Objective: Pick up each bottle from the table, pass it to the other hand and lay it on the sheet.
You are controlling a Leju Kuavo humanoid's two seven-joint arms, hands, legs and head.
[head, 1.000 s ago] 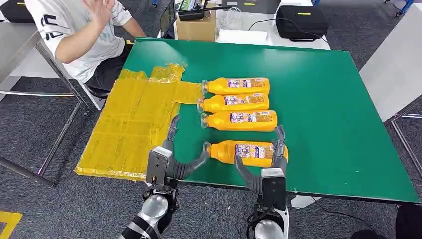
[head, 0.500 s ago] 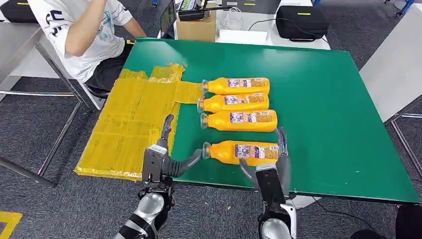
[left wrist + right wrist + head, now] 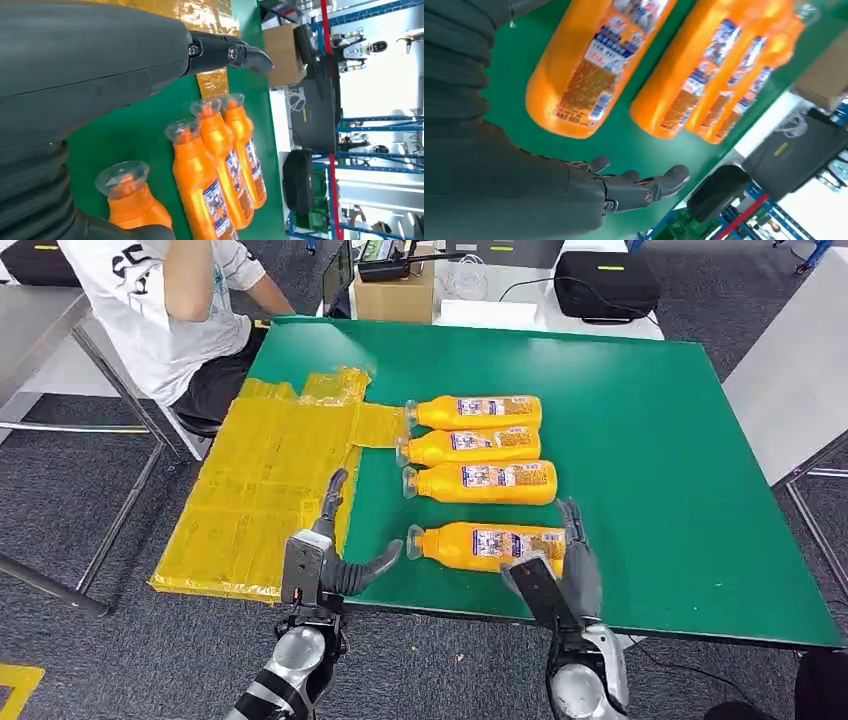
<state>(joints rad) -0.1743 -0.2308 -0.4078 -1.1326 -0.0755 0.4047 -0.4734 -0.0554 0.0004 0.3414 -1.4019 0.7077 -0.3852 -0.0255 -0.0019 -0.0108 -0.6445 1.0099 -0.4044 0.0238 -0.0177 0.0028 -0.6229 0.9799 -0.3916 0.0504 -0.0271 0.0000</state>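
Several orange bottles with clear caps lie side by side on the green table (image 3: 640, 440), caps pointing left. The nearest bottle (image 3: 485, 546) lies close to the front edge, also in the wrist views (image 3: 132, 202) (image 3: 594, 65). My right hand (image 3: 560, 575) is open by that bottle's base, fingers spread beside it, holding nothing. My left hand (image 3: 325, 555) is open near the front edge, its thumb reaching toward the bottle's cap, fingers over the edge of the yellow sheet (image 3: 260, 490). The sheet covers the table's left part and hangs past it.
A person in a white shirt (image 3: 170, 300) sits at the table's far left corner. A cardboard box (image 3: 395, 290) and a black case (image 3: 605, 285) stand on a white table behind. The three other bottles (image 3: 475, 448) lie just beyond the nearest one.
My right hand has come down by the nearest bottle's base and turned. My left hand has drawn back slightly to the left. The person has bent the raised arm up toward the head.
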